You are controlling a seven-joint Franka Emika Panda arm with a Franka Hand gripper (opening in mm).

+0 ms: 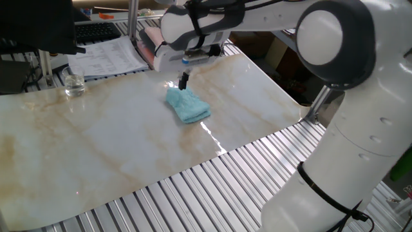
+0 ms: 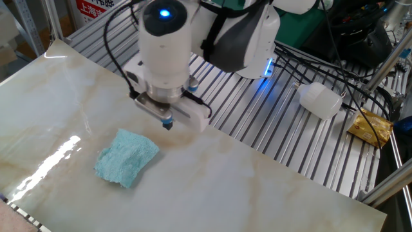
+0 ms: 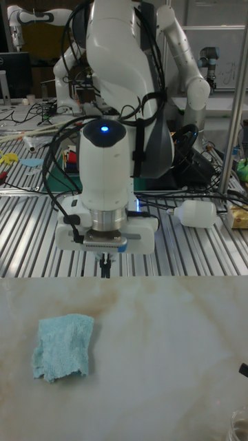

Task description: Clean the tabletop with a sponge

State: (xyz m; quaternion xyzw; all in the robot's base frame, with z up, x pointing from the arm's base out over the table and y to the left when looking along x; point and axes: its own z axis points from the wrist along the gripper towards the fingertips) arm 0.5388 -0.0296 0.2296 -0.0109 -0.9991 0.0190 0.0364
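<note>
A white Franka arm (image 1: 335, 96) reaches over the worktop (image 1: 96, 135), a glossy cream marble-look sheet laid on ribbed grey metal slats (image 1: 212, 187), its faint brown streaks part of the marble pattern. The hand (image 1: 183, 80) hangs above the sheet near the worktop's far edge in one fixed view, fingers pointing straight down and drawn together into a narrow tip, holding nothing. The sponge (image 1: 187, 105), a crumpled pale-blue pad that looks more like terry cloth, lies flat on the sheet just beside that tip and apart from it, towards the middle of the worktop. In the other fixed view the sponge (image 2: 127, 156) sits down and to the left of the hand (image 2: 167, 122), on the side away from the slats; in the tall fixed view it (image 3: 63, 346) is nearer the camera and to the left of the hand (image 3: 103, 265). Its long axis runs slantwise across the sheet, one blunt end towards the hand, the other towards the near edge. A small glass jar (image 1: 74, 84) stands at the worktop's far left edge, well apart. The wiping appears finished; regrasping would likely call for parted fingers and a short shift over the pad.
</note>
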